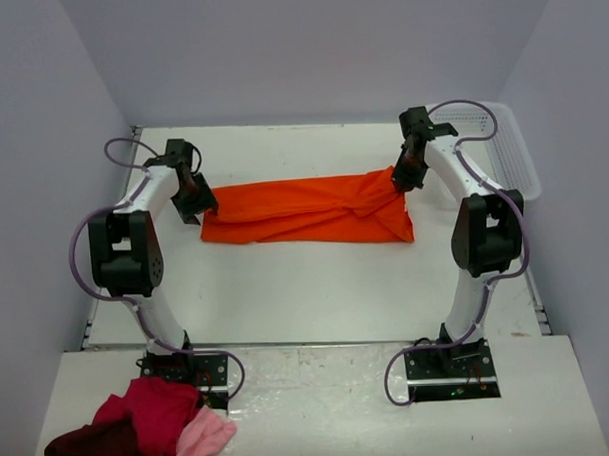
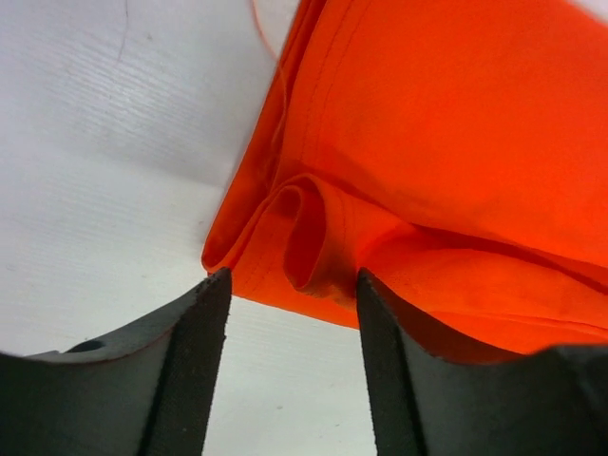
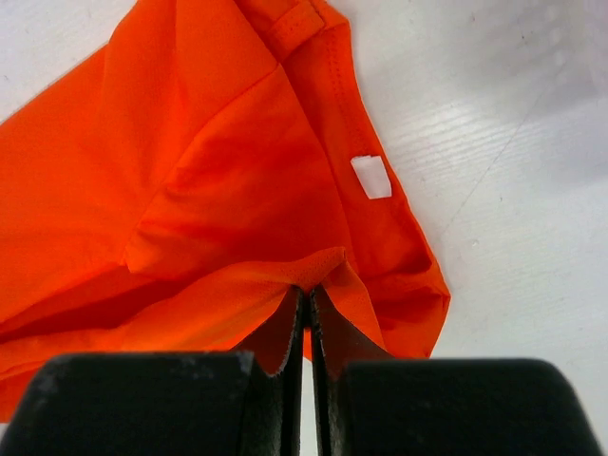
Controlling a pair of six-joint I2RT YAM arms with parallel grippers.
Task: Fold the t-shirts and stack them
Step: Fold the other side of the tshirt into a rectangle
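Observation:
One bright orange t-shirt (image 1: pixel 304 210) lies folded into a long band across the middle of the table. Its left end (image 2: pixel 313 237) shows rolled hems just beyond my left gripper (image 2: pixel 293 285), which is open with only bare table and a bit of the fold's edge between its fingers. From above, the left gripper (image 1: pixel 196 204) sits at the band's left end. My right gripper (image 3: pixel 306 294) is shut on a pinch of the shirt's right end, lifting it slightly; a small white label (image 3: pixel 370 177) shows close by. In the top view the right gripper (image 1: pixel 403 175) is at the band's upper right corner.
A white mesh basket (image 1: pixel 512 151) stands at the back right against the wall. A pile of dark red, crimson and pink clothes (image 1: pixel 142 434) lies on the near shelf left of the arm bases. Walls close in on three sides of the table.

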